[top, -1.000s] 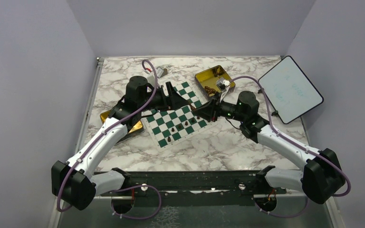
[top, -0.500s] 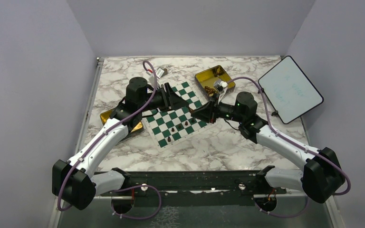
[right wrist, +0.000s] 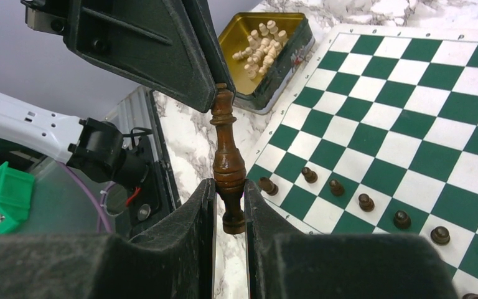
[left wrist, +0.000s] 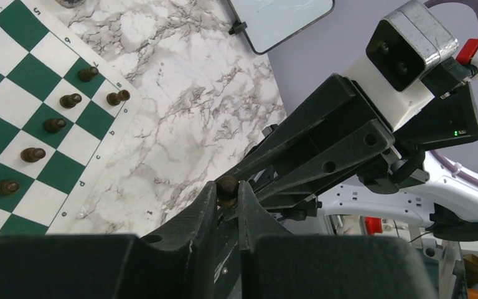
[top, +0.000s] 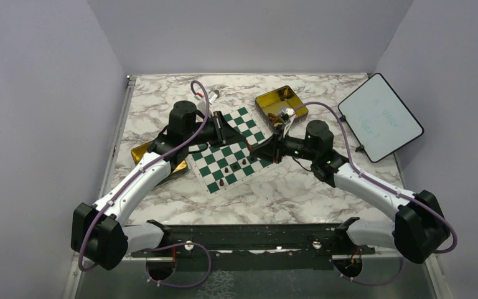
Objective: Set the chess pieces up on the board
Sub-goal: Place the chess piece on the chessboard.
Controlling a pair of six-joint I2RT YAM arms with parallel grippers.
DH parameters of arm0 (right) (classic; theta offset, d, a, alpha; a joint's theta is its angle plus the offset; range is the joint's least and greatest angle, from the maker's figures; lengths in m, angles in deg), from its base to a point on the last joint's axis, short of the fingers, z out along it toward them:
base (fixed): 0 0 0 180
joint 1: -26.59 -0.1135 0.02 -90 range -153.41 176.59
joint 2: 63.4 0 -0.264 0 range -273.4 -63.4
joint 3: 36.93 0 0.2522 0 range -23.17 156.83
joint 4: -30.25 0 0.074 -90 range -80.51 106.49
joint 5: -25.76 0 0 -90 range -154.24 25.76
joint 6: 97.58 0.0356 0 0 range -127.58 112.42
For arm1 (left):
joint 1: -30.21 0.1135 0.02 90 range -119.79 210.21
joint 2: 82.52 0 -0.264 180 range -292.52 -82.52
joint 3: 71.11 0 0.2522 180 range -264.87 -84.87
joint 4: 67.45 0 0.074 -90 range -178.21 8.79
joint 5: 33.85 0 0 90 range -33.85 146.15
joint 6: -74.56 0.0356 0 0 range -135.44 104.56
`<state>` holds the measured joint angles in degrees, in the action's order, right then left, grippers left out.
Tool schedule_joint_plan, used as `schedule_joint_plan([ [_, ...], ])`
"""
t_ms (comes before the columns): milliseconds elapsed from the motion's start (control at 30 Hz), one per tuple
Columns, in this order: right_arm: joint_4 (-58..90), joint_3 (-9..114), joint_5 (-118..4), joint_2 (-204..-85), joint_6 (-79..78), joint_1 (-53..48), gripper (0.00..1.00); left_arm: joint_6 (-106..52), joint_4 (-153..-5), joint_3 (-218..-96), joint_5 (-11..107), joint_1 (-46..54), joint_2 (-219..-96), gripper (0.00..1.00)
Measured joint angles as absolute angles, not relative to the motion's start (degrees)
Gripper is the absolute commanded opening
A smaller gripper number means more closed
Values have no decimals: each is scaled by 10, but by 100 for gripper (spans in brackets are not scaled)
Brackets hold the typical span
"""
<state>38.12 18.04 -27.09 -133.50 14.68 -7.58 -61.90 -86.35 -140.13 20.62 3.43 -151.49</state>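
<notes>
A tall dark brown chess piece hangs in the air over the board's right edge, gripped from both ends. My right gripper is shut on its lower stem, the base poking out below the fingers. My left gripper is shut on its round top, facing the right gripper's fingers. The green and white board lies mid-table. Several small dark pieces stand in a row along its near edge, and the left wrist view catches that row of pieces as well.
A gold tin of pale pieces sits left of the board under the left arm. A second gold tin lies at the back right. A white panel leans at the far right. A small grey block rests behind the board.
My left gripper's jaws have closed from wide apart onto the top of the piece. The right arm has edged a little left, still gripping the piece.
</notes>
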Motion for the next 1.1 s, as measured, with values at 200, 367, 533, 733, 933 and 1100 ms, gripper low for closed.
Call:
schedule_joint_plan([
  [200,366,180,-271,-1343,143,-76,7,-602,-880,-1404,206,35,-1527,6],
  [367,332,196,-274,-1351,143,-76,7,-574,-904,-1414,210,35,-1530,5],
  [533,295,206,-288,-1361,147,-76,7,-535,-928,-1417,237,34,-1530,4],
  [733,267,195,-320,-1361,150,-76,7,-485,-963,-1420,298,31,-1529,3],
  [933,217,197,-385,-1360,149,-60,7,-439,-985,-1426,394,-16,-1524,3],
  [1100,202,197,-398,-1360,166,-20,7,-427,-997,-1426,467,-71,-1522,3],
])
